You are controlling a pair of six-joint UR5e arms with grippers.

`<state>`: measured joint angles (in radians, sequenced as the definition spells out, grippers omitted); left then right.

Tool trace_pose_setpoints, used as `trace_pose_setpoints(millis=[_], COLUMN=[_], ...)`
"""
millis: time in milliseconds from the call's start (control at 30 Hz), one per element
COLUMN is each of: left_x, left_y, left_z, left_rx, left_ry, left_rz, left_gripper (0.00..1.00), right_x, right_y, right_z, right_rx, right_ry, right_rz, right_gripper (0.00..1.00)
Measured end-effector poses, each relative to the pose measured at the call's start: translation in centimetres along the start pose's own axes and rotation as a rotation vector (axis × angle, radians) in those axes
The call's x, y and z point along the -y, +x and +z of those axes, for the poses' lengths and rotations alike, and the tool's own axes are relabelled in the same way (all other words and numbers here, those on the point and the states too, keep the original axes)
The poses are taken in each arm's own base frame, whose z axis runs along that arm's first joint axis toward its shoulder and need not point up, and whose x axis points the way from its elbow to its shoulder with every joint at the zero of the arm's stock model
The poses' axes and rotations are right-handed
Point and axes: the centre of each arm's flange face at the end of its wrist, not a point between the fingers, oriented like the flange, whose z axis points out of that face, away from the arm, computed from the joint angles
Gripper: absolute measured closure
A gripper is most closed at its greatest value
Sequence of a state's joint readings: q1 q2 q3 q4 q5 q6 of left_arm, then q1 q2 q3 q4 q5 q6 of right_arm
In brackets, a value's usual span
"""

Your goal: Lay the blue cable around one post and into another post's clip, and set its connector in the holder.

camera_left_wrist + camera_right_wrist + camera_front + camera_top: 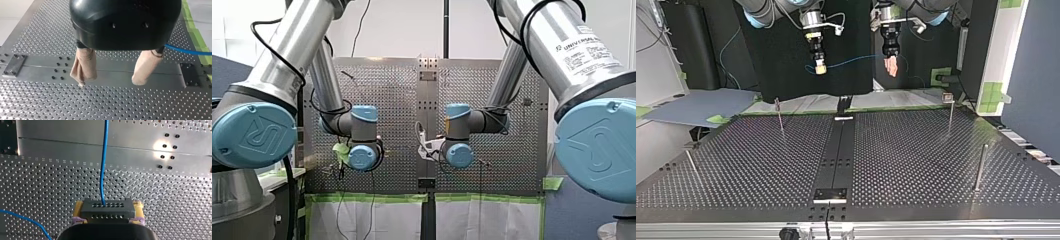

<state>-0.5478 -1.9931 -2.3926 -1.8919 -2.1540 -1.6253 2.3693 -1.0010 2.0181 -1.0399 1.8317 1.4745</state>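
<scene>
look at the right pincer [108, 208]: it is clamped on the connector [106, 212], a dark block with two rows of small holes, squeezed between yellow pads [78, 207]. the cable [102, 170], thin, blue and smooth, leaves the block at its upper row of holes and runs straight ahead of the pincer, above the table [50, 182]. a second stretch of it curves beside the pincer. in the top view you see it hang in a shallow arc from the right pincer across towards the left pincer [108, 82], both well above the table. the left pincer's fingers [83, 66] stand apart with nothing between them. they wear beige, wrinkled, cloth-like wraps, and the cable passes just beside one of them, behind the black housing. the table is grey metal, densely perforated, with a plain strip down the middle. thin posts [780, 116] stand on it, well apart. green tape [197, 37] lines its edge.
</scene>
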Motion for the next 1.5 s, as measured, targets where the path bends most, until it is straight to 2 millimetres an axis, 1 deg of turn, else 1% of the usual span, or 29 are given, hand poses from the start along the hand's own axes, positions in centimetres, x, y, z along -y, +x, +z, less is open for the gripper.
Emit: trace_pose_setpoints(millis=[200,300,400,800,1033,1500], left_x=[-0.6,-0.9,-1.0,-1.0,-1.1,-1.1], left_y=[1.6,2.5,3.0,3.1,3.1,3.1], left_z=[-1.1,-1.4,-1.5,-1.6,-1.6,-1.6], left_rx=[-0.044,-0.066,-0.076,-0.08,-0.08,-0.08], left_ry=[-0.002,-0.004,-0.004,-0.004,-0.004,-0.004], left_rz=[0.031,0.046,0.053,0.056,0.056,0.056], left_gripper=[0.0,0.0,0.0,0.0,0.0,0.0], right_x=[0.0,0.0,0.0,0.0,1.3,1.4], right_y=[0.0,0.0,0.0,0.0,0.5,0.5], right_z=[0.0,0.0,0.0,0.0,0.0,-0.1], right_rx=[0.0,-0.001,0.0,-0.001,0.008,0.012], right_ry=[0.0,0.0,0.0,0.001,0.025,0.029], right_rz=[0.0,0.0,0.0,0.001,0.038,0.052], right_gripper=[1.0,1.0,1.0,1.0,1.0,1.0])
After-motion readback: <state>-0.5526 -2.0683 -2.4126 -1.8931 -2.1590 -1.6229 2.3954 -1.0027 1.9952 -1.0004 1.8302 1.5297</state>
